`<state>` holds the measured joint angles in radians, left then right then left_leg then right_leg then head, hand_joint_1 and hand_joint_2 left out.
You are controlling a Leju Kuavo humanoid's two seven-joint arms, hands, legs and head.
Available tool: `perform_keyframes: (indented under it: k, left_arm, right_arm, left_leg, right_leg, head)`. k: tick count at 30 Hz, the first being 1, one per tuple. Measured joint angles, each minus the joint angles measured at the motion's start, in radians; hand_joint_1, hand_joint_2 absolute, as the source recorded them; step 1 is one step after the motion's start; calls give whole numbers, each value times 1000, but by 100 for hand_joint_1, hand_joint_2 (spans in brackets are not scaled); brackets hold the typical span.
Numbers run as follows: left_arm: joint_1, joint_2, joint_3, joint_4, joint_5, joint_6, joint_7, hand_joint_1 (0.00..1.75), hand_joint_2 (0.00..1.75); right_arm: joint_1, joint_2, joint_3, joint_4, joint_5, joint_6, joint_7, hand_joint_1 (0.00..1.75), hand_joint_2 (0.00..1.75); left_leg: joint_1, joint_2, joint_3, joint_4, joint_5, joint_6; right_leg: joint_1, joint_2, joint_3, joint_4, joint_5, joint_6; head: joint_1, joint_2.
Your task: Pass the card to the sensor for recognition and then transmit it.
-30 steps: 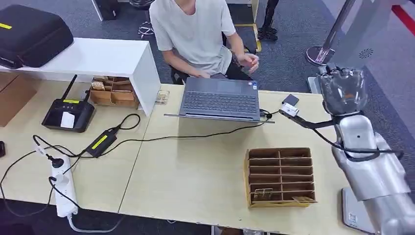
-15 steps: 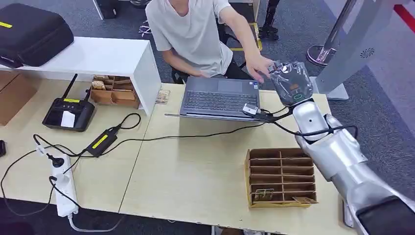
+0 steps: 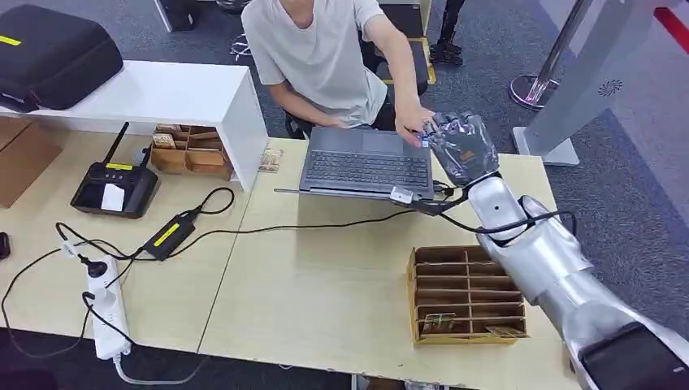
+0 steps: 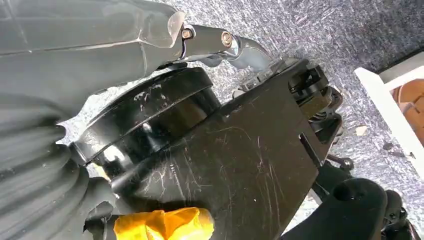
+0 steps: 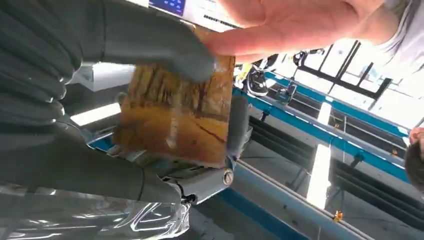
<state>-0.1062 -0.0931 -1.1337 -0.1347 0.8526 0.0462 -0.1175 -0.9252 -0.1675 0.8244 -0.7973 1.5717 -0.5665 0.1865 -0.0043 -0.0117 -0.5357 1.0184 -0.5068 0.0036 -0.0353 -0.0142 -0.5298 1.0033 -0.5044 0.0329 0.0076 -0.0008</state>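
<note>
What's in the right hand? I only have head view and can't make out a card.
Observer: The right hand holds a brown card, with its thumb pressed across the face.
Operator: Does the person have it?
Observer: The person's hand has one fingertip on the card's edge, next to the thumb. I can't tell if it grips.
Operator: Left arm?
Observer: The left wrist view looks down at grey carpet, so that arm appears to hang.

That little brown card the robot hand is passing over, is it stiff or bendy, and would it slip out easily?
The card probably is stiff: it stays flat in the robot hand. Its glare suggests a slick surface, so it might slip. It looks thin, likely light, as the person's hand touches its edge.
</note>
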Motion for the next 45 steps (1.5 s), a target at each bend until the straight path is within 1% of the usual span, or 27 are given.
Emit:
perform_keyframes:
  k: [7, 13, 16, 22, 26, 27, 28, 30, 34, 35, 38, 41, 43, 44, 45]
  left_arm:
    - [-3, -3, 0, 3, 3, 6, 14, 0, 175]
    - [-3, -4, 0, 3, 10, 16, 20, 0, 175]
    - [-3, -6, 0, 3, 20, 21, 20, 0, 175]
    - [-3, -7, 0, 3, 25, 24, 20, 0, 175]
    - [-3, -3, 0, 3, 36, 20, 19, 0, 175]
    - [-3, -3, 0, 4, 43, 20, 17, 0, 175]
    - [-2, -2, 0, 4, 49, 20, 14, 0, 175]
    - [-2, -2, 0, 5, 63, 22, 12, 0, 175]
    - [-2, -2, 0, 5, 80, 27, 12, 0, 175]
    - [-2, -2, 0, 5, 81, 28, 12, 0, 0]
    - [-2, -3, 0, 5, 92, 34, 12, 0, 0]
    - [-1, -8, 0, 5, 110, 55, 14, 0, 0]
    - [-1, -16, 0, 5, 120, 76, 15, 0, 0]
    - [-1, -18, 0, 5, 125, 82, 15, 0, 0]
    - [-1, -21, 0, 5, 128, 86, 15, 0, 0]
  right_arm:
    - [0, 0, 10, -5, 0, 3, 4, 0, 175]
    - [2, -24, 14, -44, 0, 16, 9, 0, 175]
    - [24, -54, -4, -89, 0, 6, 5, 0, 175]
    - [57, -95, -34, -148, -1, -5, 6, 0, 175]
    - [144, -148, -101, -274, -1, -27, -3, 0, 175]
    - [177, -166, -130, -324, -1, -26, -13, 0, 0]
    - [217, -184, -159, -375, -1, -26, -23, 0, 175]
    - [303, -215, -228, -486, -1, -27, -43, 0, 175]
    - [493, -238, -367, -686, -1, -40, -70, 0, 175]
    - [520, -243, -390, -718, -1, -40, -71, 0, 175]
    - [596, -248, -450, -802, -1, -48, -82, 0, 175]
    - [713, -238, -504, -901, -18, -98, -91, 0, 175]
    - [790, -216, -543, -970, -71, -119, -128, 0, 175]
    - [825, -194, -566, -1005, -122, -122, -164, 0, 175]
    - [851, -175, -586, -1031, -160, -125, -185, 0, 175]
  left_leg:
    - [0, 0, 0, 0, 1, 0]
    - [0, 0, 0, 0, 1, 0]
    - [-1, 0, 0, 0, 1, 0]
    - [-1, 0, 0, 0, 1, 0]
    - [-1, 0, 0, 1, 1, 0]
    - [-1, -2, -1, 1, 1, 0]
    - [-1, -2, -1, 1, 0, 0]
    - [-1, -2, -2, 1, 0, 0]
    - [-1, -2, -4, 0, -1, 1]
    - [-1, -2, -4, 0, -1, 1]
    - [0, -1, -3, 0, -1, 1]
    - [0, -3, -4, 0, 0, 1]
    - [0, -3, -4, 0, 0, 1]
    - [0, -2, -4, 0, 0, 1]
    - [0, -2, -4, 0, 0, 1]
  right_leg:
    - [0, 0, 0, 0, 0, 0]
    - [0, 0, -1, 0, 0, 0]
    - [0, 0, -1, 0, 0, 0]
    - [0, 0, -1, 0, 0, 0]
    - [0, -1, -2, 0, 0, 0]
    - [0, -3, -2, 0, 0, 0]
    - [0, -4, -1, 0, 0, 0]
    - [0, -4, -2, -1, 0, 0]
    - [0, -4, -3, -1, 0, 0]
    - [0, -3, -4, -1, 0, 0]
    - [0, -3, -4, -1, 0, 0]
    - [0, -5, -3, -1, 0, 0]
    - [0, -5, -3, -1, 0, 0]
    - [0, -4, -4, -1, -1, 0]
    - [0, -4, -4, -1, -1, 0]
  head:
    - [0, 0]
    - [0, 0]
    - [0, 0]
    - [0, 0]
    - [0, 0]
    - [0, 0]
    - [0, 0]
    - [0, 0]
    - [0, 0]
    - [0, 0]
    - [0, 0]
    - [0, 0]
    - [0, 0]
    - [0, 0]
    - [0, 0]
